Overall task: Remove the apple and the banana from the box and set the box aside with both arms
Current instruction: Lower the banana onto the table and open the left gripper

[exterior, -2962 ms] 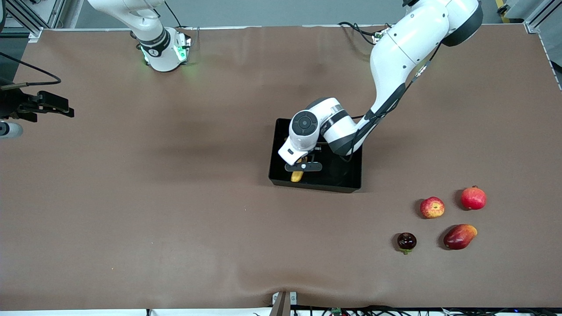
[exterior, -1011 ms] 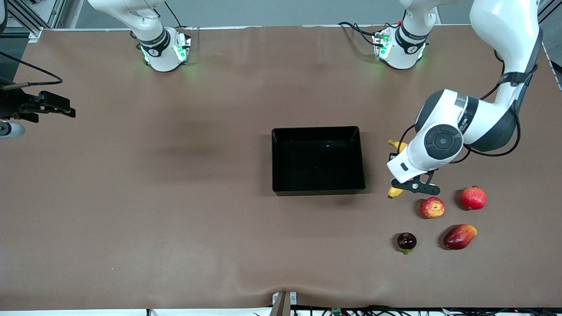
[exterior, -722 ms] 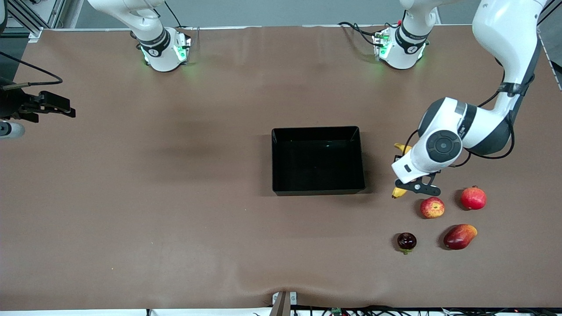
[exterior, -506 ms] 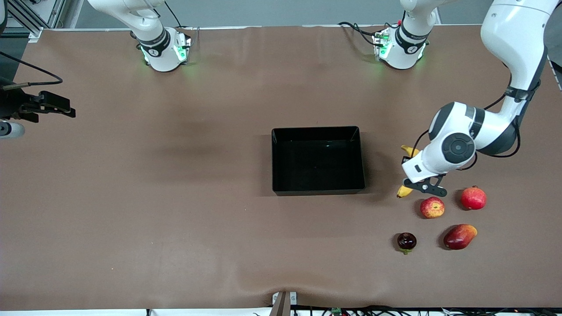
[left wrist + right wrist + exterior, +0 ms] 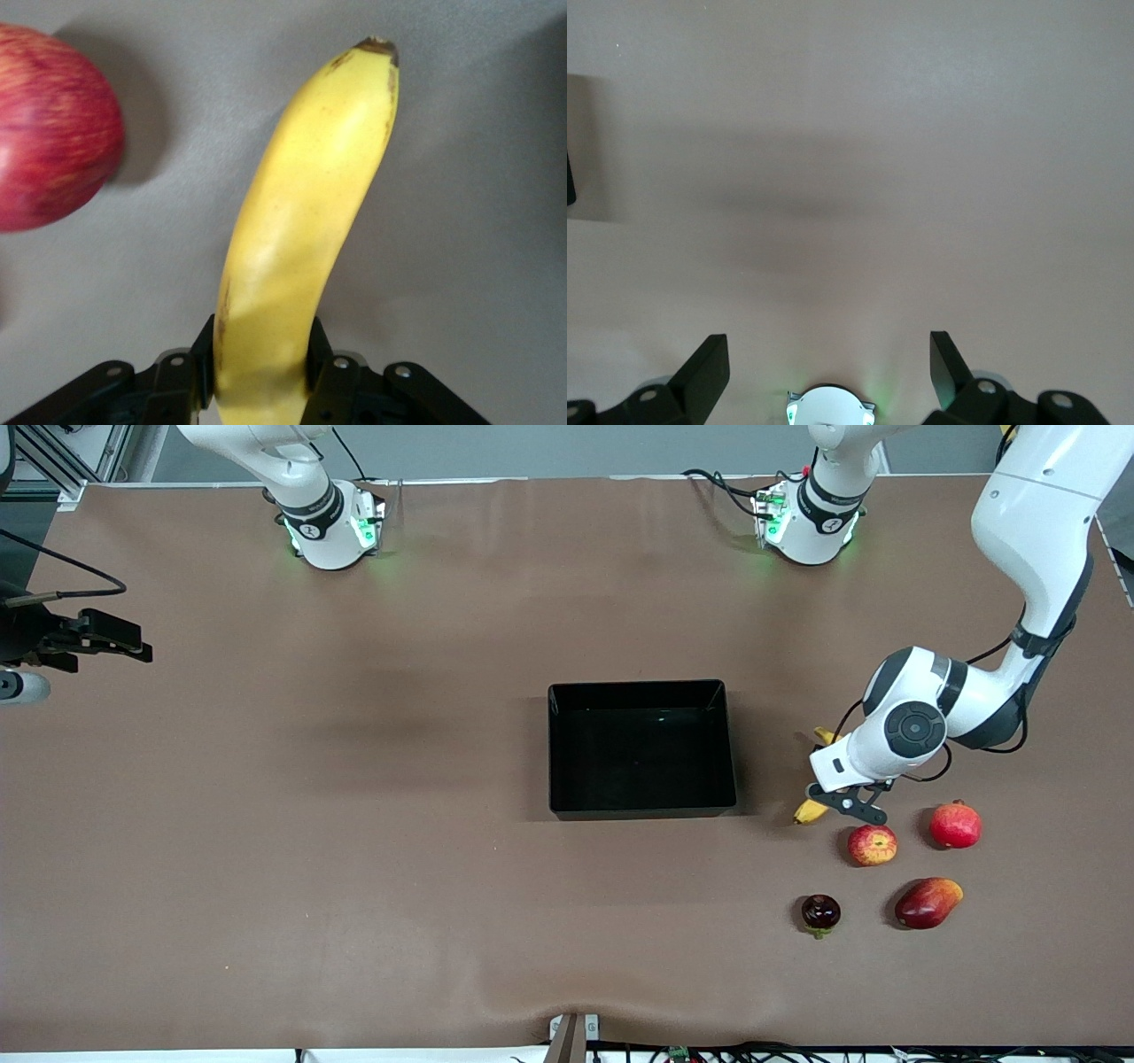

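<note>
- While the left gripper (image 5: 261,376) hangs low over the counter (image 5: 354,824) at the left arm's end, its jaws are clamped on the banana (image 5: 297,239); the fruit runs out past the jaws with its dark tip foremost
- From the front, the banana (image 5: 811,810) shows as two yellow ends either side of the left gripper (image 5: 846,802), between the box (image 5: 642,811) and the apple (image 5: 872,844); whether it touches the counter cannot be told
- Apple just beside the gripper, nearer the front camera; in the left wrist view the apple (image 5: 49,128) lies apart from the banana
- Box near mid-counter, open top up, nothing in it; well apart from the apple
- Red crowned fruit (image 5: 955,825) beside the apple, toward the left arm's end; mango (image 5: 927,903) and a dark round fruit (image 5: 820,912) nearer the camera
- Right arm waits; right gripper (image 5: 828,372) held high over bare counter near its own base, jaws wide apart, holding nothing
</note>
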Controlling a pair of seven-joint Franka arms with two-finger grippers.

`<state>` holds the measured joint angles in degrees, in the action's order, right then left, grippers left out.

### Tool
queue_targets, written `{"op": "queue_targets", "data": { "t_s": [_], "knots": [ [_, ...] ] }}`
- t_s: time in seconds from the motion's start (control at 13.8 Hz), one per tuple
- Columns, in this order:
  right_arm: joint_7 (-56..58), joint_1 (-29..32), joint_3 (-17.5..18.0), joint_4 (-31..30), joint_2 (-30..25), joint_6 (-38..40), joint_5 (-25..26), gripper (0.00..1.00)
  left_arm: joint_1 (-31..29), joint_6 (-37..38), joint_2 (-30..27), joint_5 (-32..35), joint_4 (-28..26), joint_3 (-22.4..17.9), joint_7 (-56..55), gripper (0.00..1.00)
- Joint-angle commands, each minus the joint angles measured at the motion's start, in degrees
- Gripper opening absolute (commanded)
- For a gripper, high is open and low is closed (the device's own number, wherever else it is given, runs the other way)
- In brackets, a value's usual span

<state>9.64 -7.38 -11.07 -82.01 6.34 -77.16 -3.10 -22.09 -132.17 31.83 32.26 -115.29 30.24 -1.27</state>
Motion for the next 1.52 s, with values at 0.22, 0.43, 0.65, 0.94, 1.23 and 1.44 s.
{"op": "queue_targets", "data": {
  "t_s": [0.22, 0.43, 0.65, 0.94, 1.23, 1.44],
  "knots": [
    [-0.59, 0.08, 0.17, 0.01, -0.19, -0.09, -0.50, 1.00, -1.99, -3.01, 2.35, 4.83, 0.06, 0.43, 0.30, 0.60],
    [-0.59, 0.08, 0.17, 0.01, -0.19, -0.01, -0.50, 1.00, -2.08, -2.40, -1.32, 4.39, 0.41, 0.87, -0.75, 1.00],
    [-0.59, 0.08, 0.17, 0.01, -0.19, -0.01, -0.50, 1.00, -2.86, -1.52, -6.85, 0.11, 1.82, 3.41, -1.45, 1.00],
    [-0.59, 0.08, 0.17, 0.01, -0.19, -0.09, -0.50, 1.00, -2.60, 15.12, -10.65, -10.02, 14.86, 5.87, -1.28, 1.00],
    [-0.59, 0.08, 0.17, 0.01, -0.19, -0.01, -0.50, 1.00, -2.25, 28.00, -10.12, -14.50, 28.08, 7.28, -1.37, 1.00],
    [-0.59, 0.08, 0.17, 0.01, -0.19, -0.01, -0.50, 1.00, -2.69, 31.43, -10.74, -14.51, 31.16, 7.37, -1.28, 1.00]
  ]
}}
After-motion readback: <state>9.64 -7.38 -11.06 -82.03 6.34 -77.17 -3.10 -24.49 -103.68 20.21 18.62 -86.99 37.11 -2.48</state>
